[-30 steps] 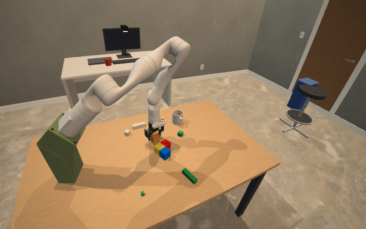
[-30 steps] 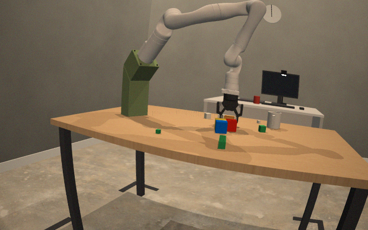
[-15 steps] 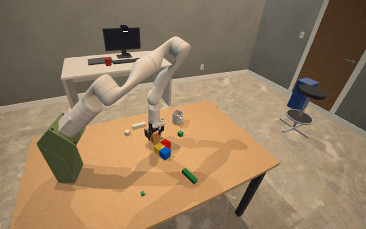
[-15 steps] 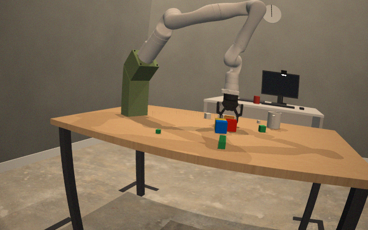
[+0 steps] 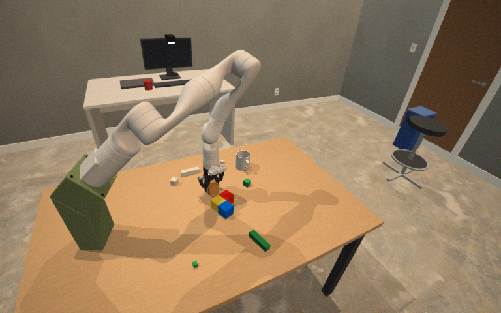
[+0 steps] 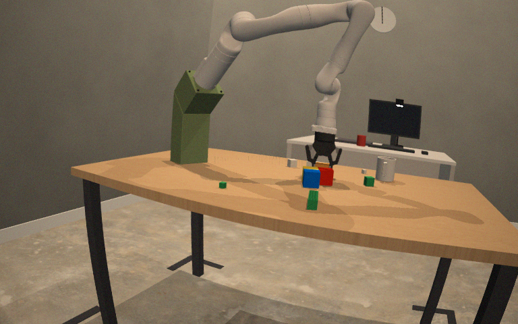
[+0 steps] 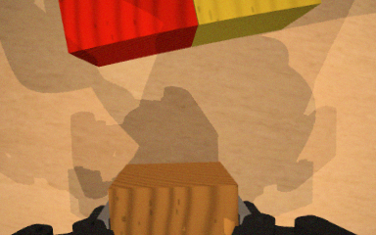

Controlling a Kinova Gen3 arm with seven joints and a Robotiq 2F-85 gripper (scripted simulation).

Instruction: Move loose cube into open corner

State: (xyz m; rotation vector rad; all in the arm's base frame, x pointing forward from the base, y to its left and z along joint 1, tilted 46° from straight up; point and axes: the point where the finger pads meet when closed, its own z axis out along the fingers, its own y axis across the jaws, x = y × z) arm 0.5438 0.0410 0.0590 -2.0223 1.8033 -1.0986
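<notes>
Gripper [image 5: 211,184] pointing straight down over the worktop [image 5: 318,206], fingers closed in against both sides of the loose wooden-brown cube [image 5: 213,188]; wrist view shows the pads [image 7: 104,215] tight on the cube [image 7: 172,201] left and right, so it's grasping the cube. Cube sits on the worktop, not lifted as far as can be told. It's just beside the three-cube cluster: red cube [image 5: 226,195], yellow cube [image 5: 217,201], blue cube [image 5: 226,208], which touch each other in an L. From the wrist view the brown cube is apart from the red cube [image 7: 127,26] and yellow cube [image 7: 245,17], with a strip of bare worktop and shadow between them; not flush with either. Exterior view: gripper [image 6: 323,160] directly behind the blue cube [image 6: 311,177] and red cube [image 6: 326,175], brown cube mostly hidden, only its top edge showing. Other stuff on the worktop: grey mug [image 5: 242,160] near the far side, small green cube [image 5: 246,182] right of the gripper, long green block [image 5: 259,240] nearer the front edge, tiny green cube [image 5: 195,263], white bar [image 5: 190,171] and small white cube [image 5: 173,180] left of the gripper. Arm mounted on a green pedestal [image 5: 85,221] at the worktop's left end. Background desk [image 5: 107,92] with monitor [image 5: 166,53] and red cup [image 5: 148,84].
</notes>
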